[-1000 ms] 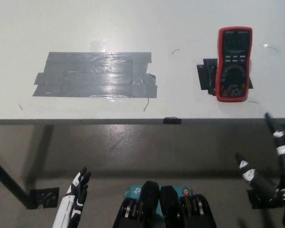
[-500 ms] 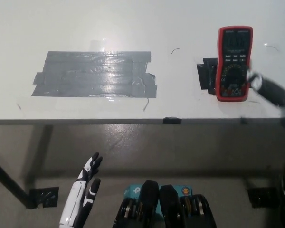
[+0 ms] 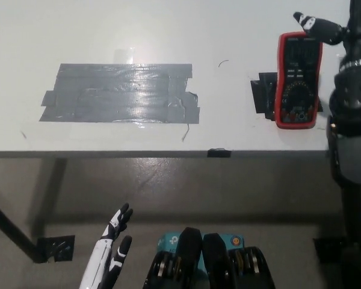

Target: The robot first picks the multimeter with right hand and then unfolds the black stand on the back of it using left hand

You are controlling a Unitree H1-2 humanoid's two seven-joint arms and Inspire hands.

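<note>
We see one red, black-faced multimeter (image 3: 298,80) just left of our black right hand (image 3: 340,36), whose grip is cut off and untellable; white left hand (image 3: 110,256) open below the white desk (image 3: 168,36).

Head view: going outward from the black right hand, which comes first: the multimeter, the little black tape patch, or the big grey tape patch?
From the right hand:
1. Multimeter, right beside it, table's right.
2. Black tape patch, just left of the multimeter.
3. Grey tape patch, far left.

White surface (image 3: 168,30), front edge running across the middle of the view. Wide patch of grey tape (image 3: 120,94) stuck flat at left. Red multimeter (image 3: 298,80) lying face up at right, over a small black tape patch (image 3: 264,96).
</note>
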